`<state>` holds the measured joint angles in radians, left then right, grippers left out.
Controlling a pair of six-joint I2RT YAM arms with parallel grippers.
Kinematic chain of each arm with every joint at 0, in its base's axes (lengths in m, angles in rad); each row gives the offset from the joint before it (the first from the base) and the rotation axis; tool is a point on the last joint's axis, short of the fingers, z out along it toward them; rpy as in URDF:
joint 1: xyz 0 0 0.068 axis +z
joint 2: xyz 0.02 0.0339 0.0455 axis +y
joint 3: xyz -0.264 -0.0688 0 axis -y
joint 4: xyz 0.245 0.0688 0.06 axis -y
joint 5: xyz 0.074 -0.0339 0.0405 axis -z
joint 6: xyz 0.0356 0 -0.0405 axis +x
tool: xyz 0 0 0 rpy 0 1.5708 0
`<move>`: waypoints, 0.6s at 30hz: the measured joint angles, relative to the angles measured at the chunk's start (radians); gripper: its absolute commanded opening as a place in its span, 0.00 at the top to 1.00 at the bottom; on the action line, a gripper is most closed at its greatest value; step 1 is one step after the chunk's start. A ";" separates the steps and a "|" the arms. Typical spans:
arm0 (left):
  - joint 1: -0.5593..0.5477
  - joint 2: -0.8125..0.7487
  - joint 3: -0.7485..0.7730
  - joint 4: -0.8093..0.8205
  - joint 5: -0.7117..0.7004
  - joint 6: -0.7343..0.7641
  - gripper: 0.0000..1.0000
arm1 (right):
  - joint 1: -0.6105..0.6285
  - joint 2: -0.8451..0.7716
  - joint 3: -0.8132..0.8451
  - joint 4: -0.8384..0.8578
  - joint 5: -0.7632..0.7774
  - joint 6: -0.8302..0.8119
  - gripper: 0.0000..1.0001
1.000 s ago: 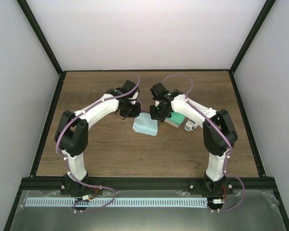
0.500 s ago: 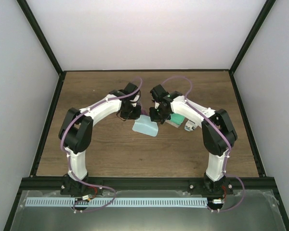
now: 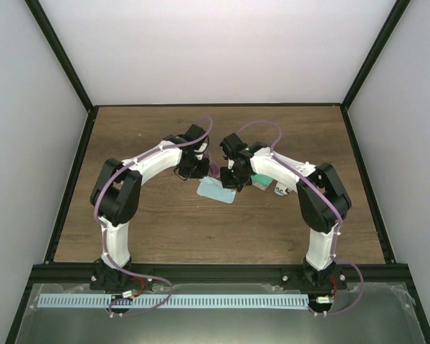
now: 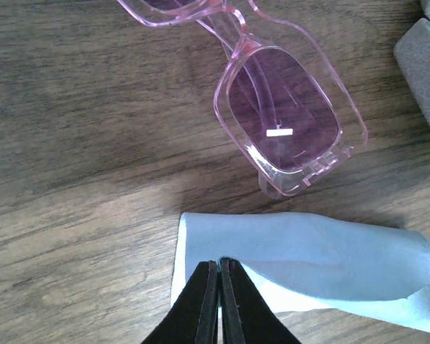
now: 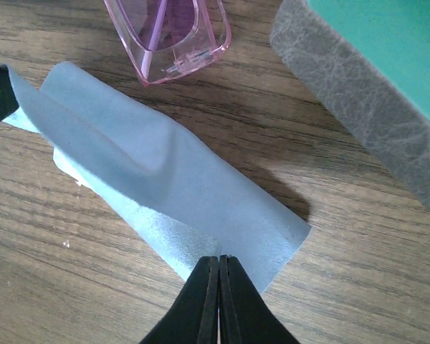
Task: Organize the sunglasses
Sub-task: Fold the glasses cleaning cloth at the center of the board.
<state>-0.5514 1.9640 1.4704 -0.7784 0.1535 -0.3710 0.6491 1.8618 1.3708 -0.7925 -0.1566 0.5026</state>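
The sunglasses [image 4: 287, 122], a pink clear frame with purple lenses, lie folded on the wooden table, also seen as the sunglasses [image 5: 168, 36] at the top of the right wrist view. Just in front of them is a light blue cloth [image 4: 308, 258], doubled over into a loose fold. My left gripper [image 4: 220, 264] is shut on one end of the cloth. My right gripper [image 5: 220, 259] is shut on the other end of the cloth [image 5: 165, 193]. From above, both grippers meet over the cloth [image 3: 213, 192] at mid-table.
A grey case with a green inside [image 5: 365, 93] lies open just right of the sunglasses, seen as the case [image 3: 262, 179] from above. A small white item [image 3: 280, 189] sits beside it. Black frame rails [image 3: 72, 179] border the table.
Both grippers have drawn closer together over the cloth, the right one shifting left. The cloth looks more folded and smaller from above.
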 measured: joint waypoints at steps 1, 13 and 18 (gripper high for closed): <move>0.001 0.002 0.000 0.000 -0.002 0.004 0.96 | 0.001 0.000 -0.001 0.000 0.000 0.005 0.99; 0.001 0.005 -0.006 0.020 -0.017 0.036 0.96 | 0.014 0.016 -0.013 0.013 0.000 0.014 0.99; 0.001 0.005 -0.050 0.040 -0.010 0.043 0.96 | 0.021 0.021 -0.023 0.016 0.000 0.014 0.99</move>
<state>-0.5503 1.9686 1.4200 -0.7387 0.1432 -0.3283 0.6697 1.8824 1.3483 -0.7765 -0.1566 0.5171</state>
